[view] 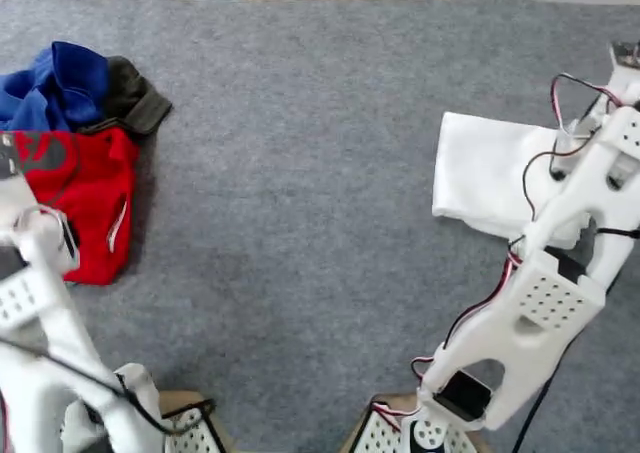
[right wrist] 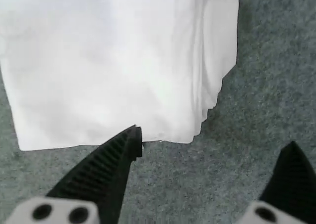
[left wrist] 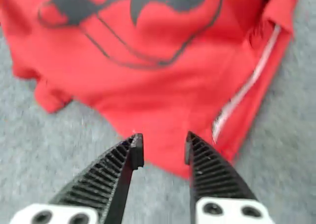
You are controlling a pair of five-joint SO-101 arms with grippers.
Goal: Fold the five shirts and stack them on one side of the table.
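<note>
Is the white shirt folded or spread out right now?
Folded: the white shirt lies as a compact rectangle, with stacked layer edges showing along one side.

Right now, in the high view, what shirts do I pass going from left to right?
First the blue shirt → dark grey shirt → white shirt. The red shirt spans the first two, so I pass it along with them.
</note>
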